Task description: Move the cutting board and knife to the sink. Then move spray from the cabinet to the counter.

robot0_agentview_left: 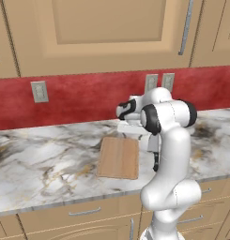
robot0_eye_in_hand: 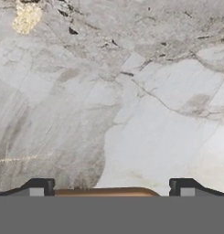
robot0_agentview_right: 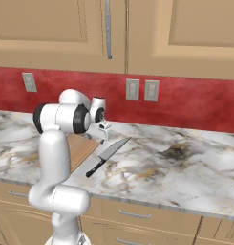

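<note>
1. The arm rises closest to both base cameras and hides much behind it.
2. The gripper hangs over the counter, fingers spread wide with nothing between them.
3. In the hand view a rounded edge of the board shows between the tips; the rest is cut off.
4. The board lies flat on the counter; from the right its left part is behind the arm.
5. The knife lies just right of the board, blade toward the wall; from the left it is mostly in view, blade and dark handle showing.
</note>
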